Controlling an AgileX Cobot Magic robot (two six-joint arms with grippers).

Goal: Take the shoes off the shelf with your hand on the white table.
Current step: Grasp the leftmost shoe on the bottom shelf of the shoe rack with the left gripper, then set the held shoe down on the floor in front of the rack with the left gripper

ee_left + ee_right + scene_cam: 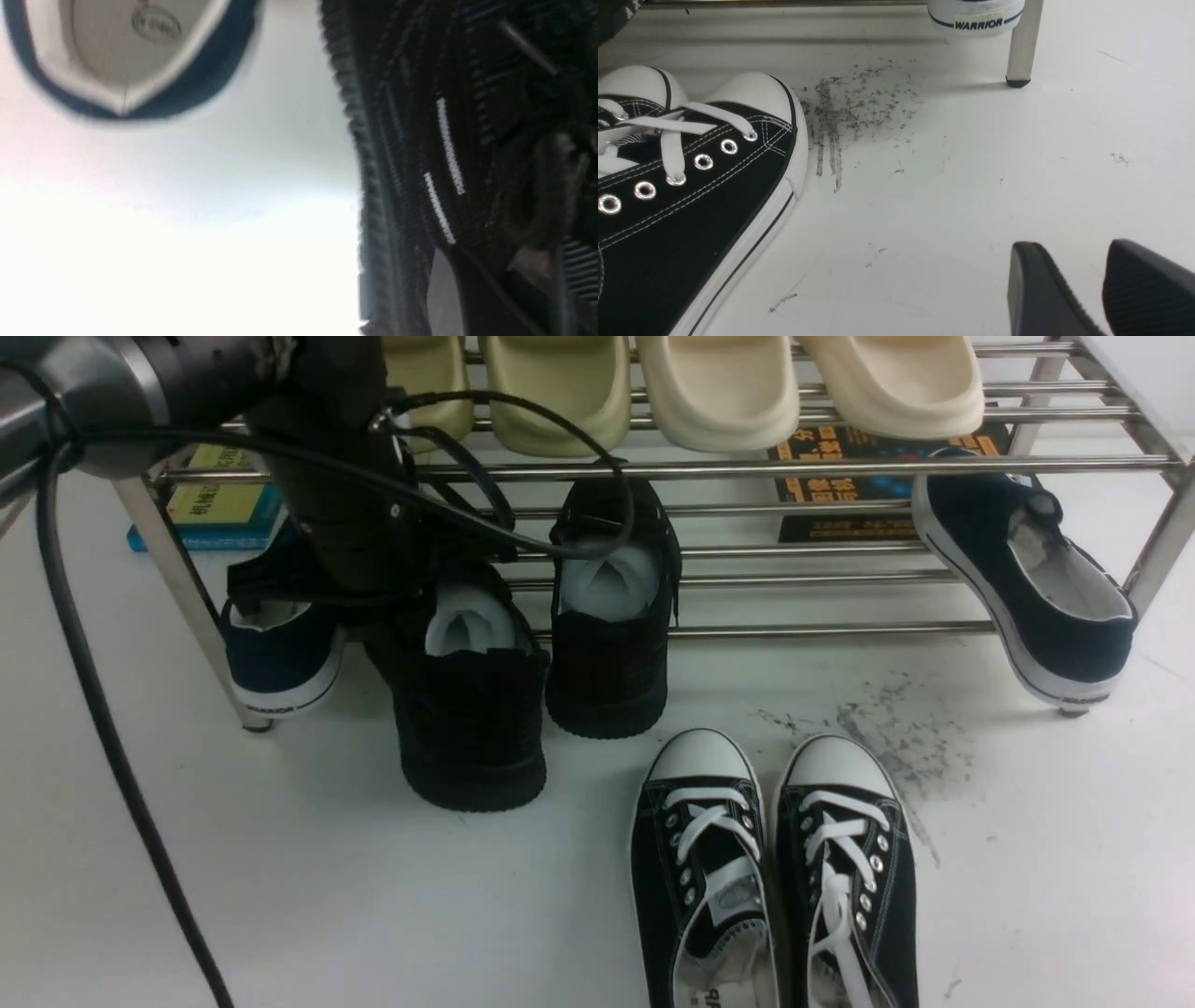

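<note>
Left gripper angled downward at the left black knit sneaker.

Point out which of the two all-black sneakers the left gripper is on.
The black sneaker on the left, beside the navy slip-on; its twin has no gripper at it.

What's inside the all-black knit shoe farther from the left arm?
White stuffing fills the opening of that black shoe. The insole beneath cannot be seen, and a black cable crosses in front of the stuffing's upper part.
</note>
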